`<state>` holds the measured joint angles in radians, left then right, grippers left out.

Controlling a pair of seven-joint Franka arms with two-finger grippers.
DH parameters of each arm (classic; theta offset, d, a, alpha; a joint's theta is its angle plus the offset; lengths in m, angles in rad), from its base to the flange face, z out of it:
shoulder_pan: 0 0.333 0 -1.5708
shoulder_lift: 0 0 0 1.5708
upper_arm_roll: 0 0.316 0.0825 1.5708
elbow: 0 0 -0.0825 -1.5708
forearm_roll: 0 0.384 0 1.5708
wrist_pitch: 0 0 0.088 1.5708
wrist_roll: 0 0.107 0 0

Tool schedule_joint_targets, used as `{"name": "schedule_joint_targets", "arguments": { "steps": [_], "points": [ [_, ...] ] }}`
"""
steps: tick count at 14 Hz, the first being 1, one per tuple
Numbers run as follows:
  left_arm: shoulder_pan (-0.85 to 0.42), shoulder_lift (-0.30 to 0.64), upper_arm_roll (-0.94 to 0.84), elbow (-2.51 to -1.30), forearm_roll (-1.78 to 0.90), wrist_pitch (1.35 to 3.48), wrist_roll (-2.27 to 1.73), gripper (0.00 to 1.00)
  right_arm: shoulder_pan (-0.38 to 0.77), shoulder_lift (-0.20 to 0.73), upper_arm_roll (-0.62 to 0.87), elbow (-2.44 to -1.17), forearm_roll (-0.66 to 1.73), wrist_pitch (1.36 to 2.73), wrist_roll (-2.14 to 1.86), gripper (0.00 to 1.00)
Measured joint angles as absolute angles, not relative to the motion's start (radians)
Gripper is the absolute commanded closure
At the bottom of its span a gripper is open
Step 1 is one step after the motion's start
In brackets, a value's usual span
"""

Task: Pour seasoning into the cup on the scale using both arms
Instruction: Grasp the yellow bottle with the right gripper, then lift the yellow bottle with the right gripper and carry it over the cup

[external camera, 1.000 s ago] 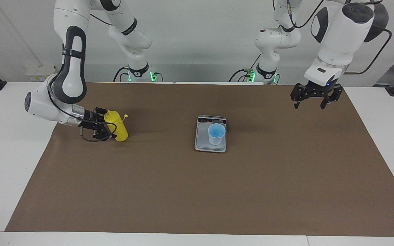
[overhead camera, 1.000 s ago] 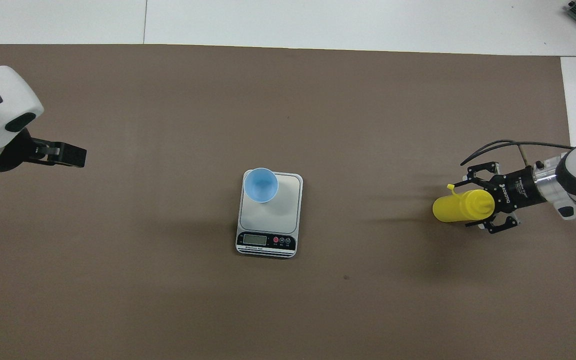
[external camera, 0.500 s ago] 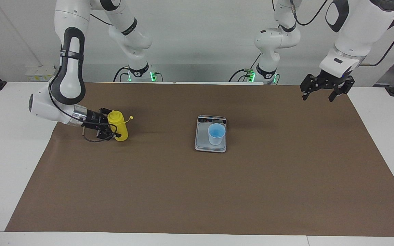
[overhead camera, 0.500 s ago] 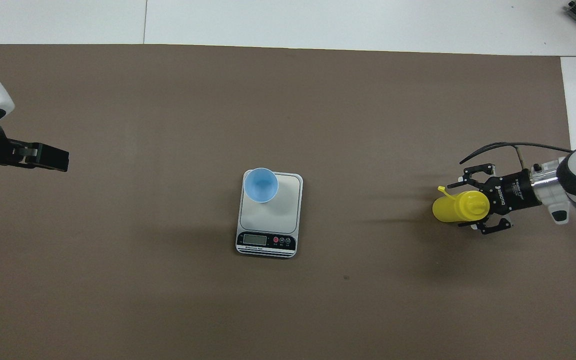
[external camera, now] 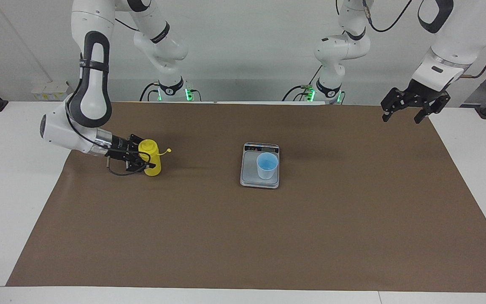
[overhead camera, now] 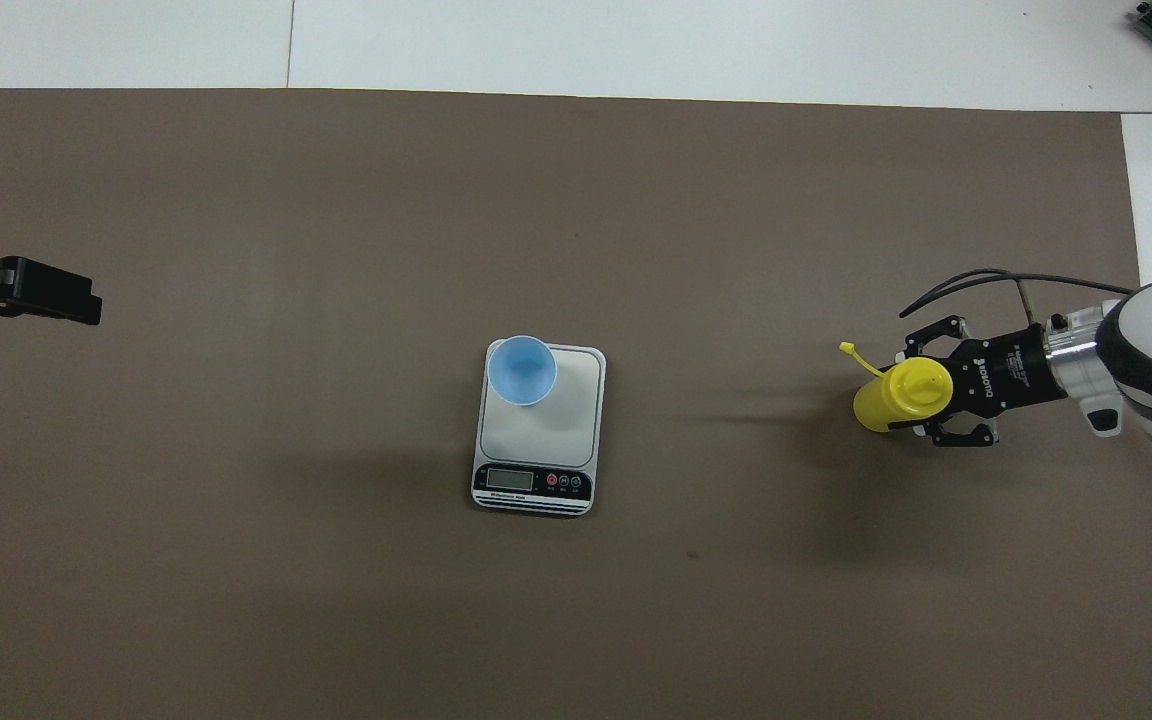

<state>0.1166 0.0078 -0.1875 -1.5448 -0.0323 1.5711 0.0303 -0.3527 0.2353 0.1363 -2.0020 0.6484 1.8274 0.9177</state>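
Observation:
The yellow seasoning bottle [external camera: 152, 161] [overhead camera: 886, 398] is nearly upright near the right arm's end of the brown mat, its tethered cap sticking out toward the scale. My right gripper [external camera: 144, 159] [overhead camera: 921, 390] comes in sideways, low over the mat, and is closing on the bottle. The light blue cup [external camera: 266, 165] [overhead camera: 522, 370] stands on the silver-grey scale [external camera: 249, 172] [overhead camera: 539, 440] at mid-table, on the plate's corner away from the display. My left gripper [external camera: 400, 119] [overhead camera: 86, 305] hangs open and empty, high over the left arm's end of the mat.
A brown mat [external camera: 243, 236] covers most of the white table [external camera: 11, 202]. The scale's dark display strip [overhead camera: 533, 481] lies on its side nearer to the robots. Nothing else stands on the mat.
My right gripper has tipped the yellow bottle more upright and shifted it slightly toward the scale. My left gripper has risen and drawn outward toward its end of the table.

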Motion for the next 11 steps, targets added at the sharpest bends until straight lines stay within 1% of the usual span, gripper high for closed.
{"name": "schedule_joint_targets", "arguments": {
  "steps": [2,4,7,11],
  "points": [
    [0.117,0.008,-0.189,-1.56,-0.032,1.572,0.03,0.0,-0.314,0.207,0.136,-1.987,0.648,1.861,0.985,1.0],
    [0.117,0.008,-0.189,-1.565,-0.032,1.573,0.03,0.0,-0.249,0.184,0.137,-1.964,0.624,1.896,1.091,1.0],
    [0.117,0.007,-0.189,-1.565,-0.032,1.574,0.03,0.0,-0.128,0.178,0.139,-1.918,0.509,1.984,1.289,1.0],
    [0.117,0.007,-0.191,-1.565,-0.032,1.574,0.03,0.0,-0.002,0.185,0.141,-1.864,0.339,2.062,1.515,1.0]
  ]
}}
